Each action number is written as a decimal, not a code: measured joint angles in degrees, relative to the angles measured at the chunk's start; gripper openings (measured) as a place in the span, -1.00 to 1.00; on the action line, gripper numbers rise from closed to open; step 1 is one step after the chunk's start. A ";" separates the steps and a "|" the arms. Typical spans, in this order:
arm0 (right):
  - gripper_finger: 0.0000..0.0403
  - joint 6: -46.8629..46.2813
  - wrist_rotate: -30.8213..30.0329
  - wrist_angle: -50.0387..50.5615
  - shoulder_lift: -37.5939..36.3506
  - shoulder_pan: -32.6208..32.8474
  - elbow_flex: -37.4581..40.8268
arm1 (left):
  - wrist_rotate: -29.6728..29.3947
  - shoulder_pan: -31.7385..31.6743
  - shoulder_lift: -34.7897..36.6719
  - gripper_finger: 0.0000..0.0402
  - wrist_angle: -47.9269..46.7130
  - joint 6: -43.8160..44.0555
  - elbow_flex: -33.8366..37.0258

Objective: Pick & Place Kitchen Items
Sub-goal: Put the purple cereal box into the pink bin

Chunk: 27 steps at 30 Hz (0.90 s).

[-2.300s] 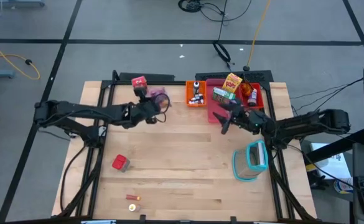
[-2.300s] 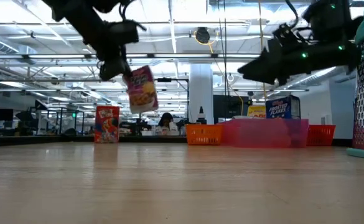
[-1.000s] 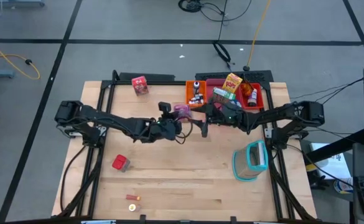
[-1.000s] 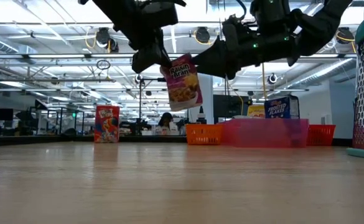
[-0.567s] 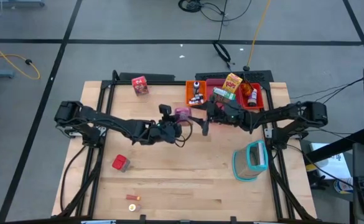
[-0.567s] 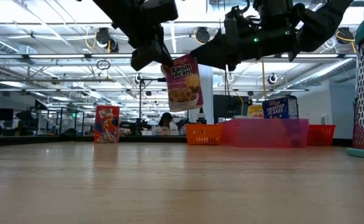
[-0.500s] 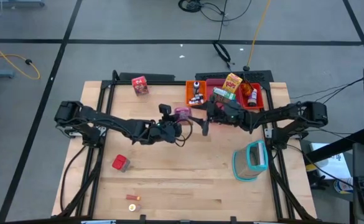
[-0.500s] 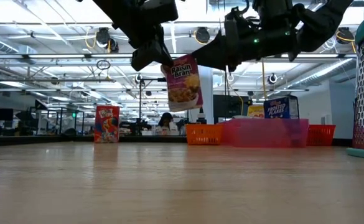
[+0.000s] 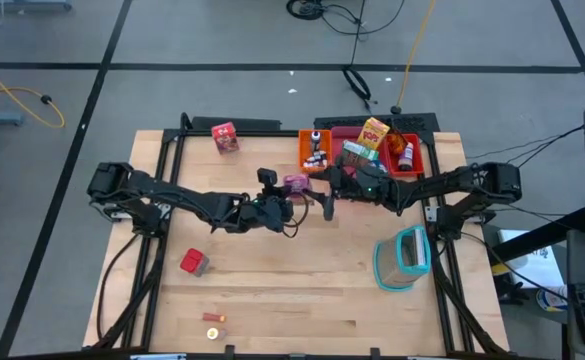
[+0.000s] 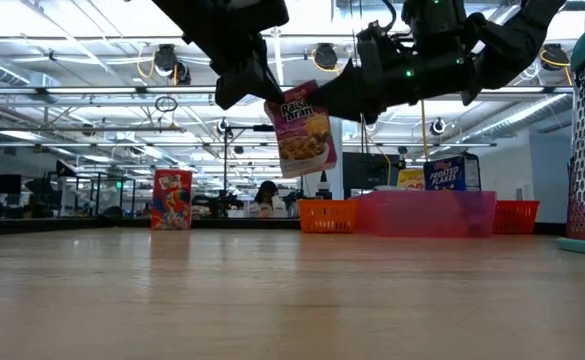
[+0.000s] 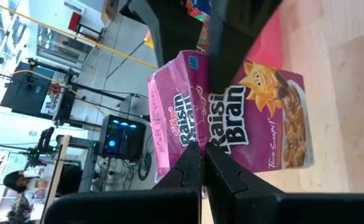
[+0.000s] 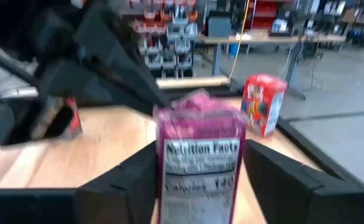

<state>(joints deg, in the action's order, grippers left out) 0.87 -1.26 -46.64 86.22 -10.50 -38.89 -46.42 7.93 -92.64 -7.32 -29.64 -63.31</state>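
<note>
My left gripper [image 9: 283, 197] is over the middle of the table and shut on a pink Raisin Bran carton [image 9: 294, 183], which shows in the low view [image 10: 305, 127] and the left wrist view [image 11: 250, 121]. My right gripper [image 9: 314, 192] is open and comes level from the table's right. In its wrist view [image 12: 200, 151] its fingers [image 12: 129, 180] stand on either side of the carton's narrow nutrition-facts side [image 12: 200, 163]. A red carton [image 9: 224, 136] stands on its base at the far left. A red cube [image 9: 194, 262] and small orange bits [image 9: 213, 320] lie near the front. My left gripper [image 11: 201, 158] pinches the carton's upper corner [image 11: 197, 138] between its two fingers, coming from the table's left and above. The carton is lifted clear and hangs tilted below the fingers [image 10: 257, 85]. My right gripper: I cannot tell whether its fingers touch the carton's sides.
At the far right stand an orange tray [image 9: 315, 160] with small bottles, a pink tray [image 9: 344, 134] with cartons and a red tray [image 9: 415, 160]. A teal-rimmed clear container [image 9: 404, 255] lies near the right edge. Bare wood lies below the lifted carton.
The carton, held by my left gripper, has shifted slightly toward the table's right and tipped a little more. Both grippers otherwise stay close together over the table's middle.
</note>
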 joint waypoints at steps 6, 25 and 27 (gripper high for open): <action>-0.50 0.88 0.45 -0.69 -0.05 0.02 -0.04 | -0.03 0.48 0.02 -1.00 -0.03 0.10 0.00; -0.97 3.06 -0.48 4.58 -3.33 -1.59 -0.02 | -13.00 0.36 0.57 -0.80 -6.28 9.50 0.09; -0.97 3.28 -1.22 7.25 -4.87 -2.23 -0.02 | -13.47 0.39 0.92 -0.80 -8.61 12.45 0.09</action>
<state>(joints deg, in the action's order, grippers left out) 4.15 -2.48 -39.39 81.35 -12.73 -38.92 -59.90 8.32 -91.72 -15.93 -17.19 -63.22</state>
